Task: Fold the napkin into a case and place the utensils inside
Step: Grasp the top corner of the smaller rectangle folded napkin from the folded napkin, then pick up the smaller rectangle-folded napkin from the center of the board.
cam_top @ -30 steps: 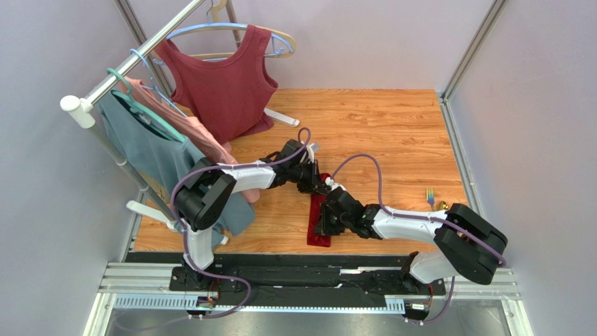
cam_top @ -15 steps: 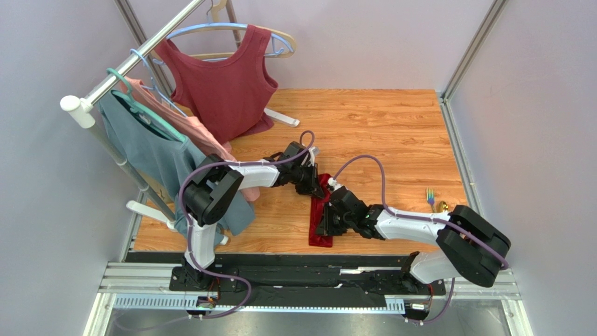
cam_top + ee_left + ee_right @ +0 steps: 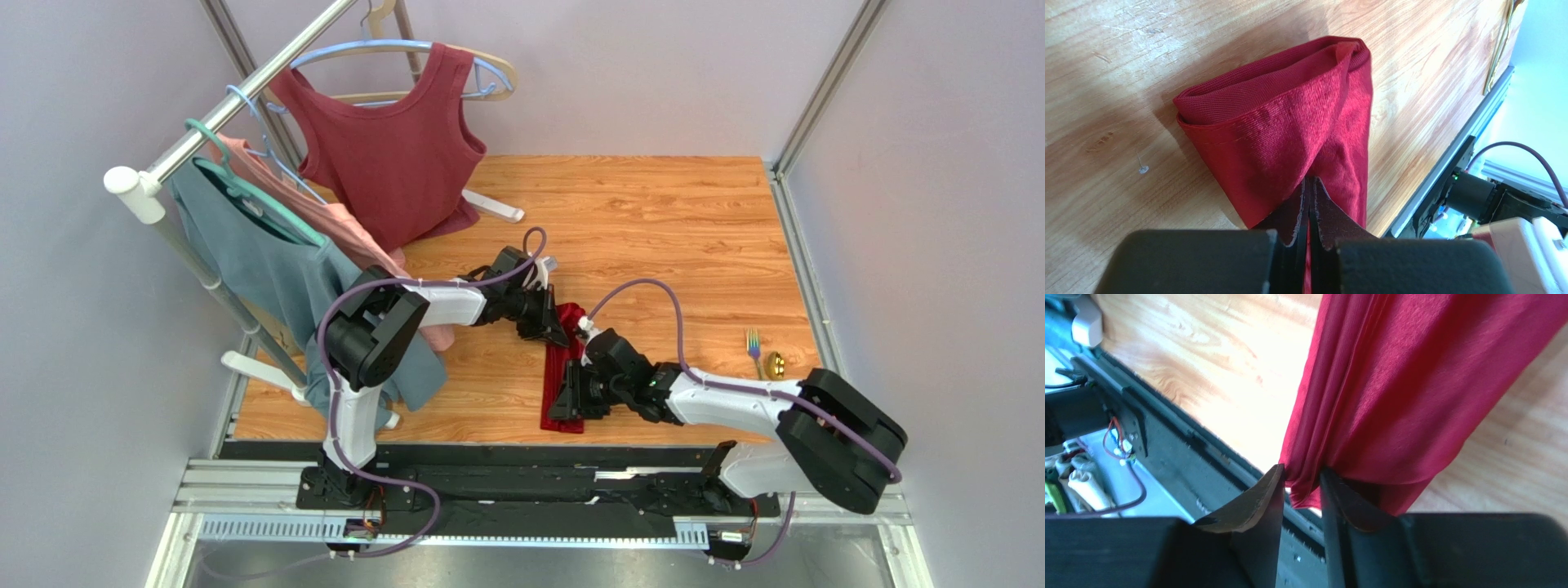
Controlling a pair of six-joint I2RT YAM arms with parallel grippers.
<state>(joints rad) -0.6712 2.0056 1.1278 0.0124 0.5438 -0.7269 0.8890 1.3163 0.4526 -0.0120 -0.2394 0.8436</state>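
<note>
The crimson napkin (image 3: 558, 368) lies on the wooden table as a narrow folded strip running from far to near. My left gripper (image 3: 555, 321) is shut on its far end; in the left wrist view the jaws (image 3: 1310, 184) pinch a cloth layer, and the folded cloth (image 3: 1290, 116) spreads out beyond them. My right gripper (image 3: 570, 399) is at the near end; its jaws (image 3: 1303, 481) are opening around a bunched edge of the cloth (image 3: 1413, 386). The gold utensils (image 3: 761, 353) lie at the table's right edge, apart from both grippers.
A clothes rack stands at the back left with a maroon sleeveless top (image 3: 386, 141), a teal shirt (image 3: 252, 257) and a pink garment. Its white foot (image 3: 493, 206) rests on the table. The black rail (image 3: 540, 472) runs along the near edge, close to the napkin's end.
The right gripper has shifted slightly nearer at the napkin's near end. The left gripper stayed on the far end. The strip has barely moved.
</note>
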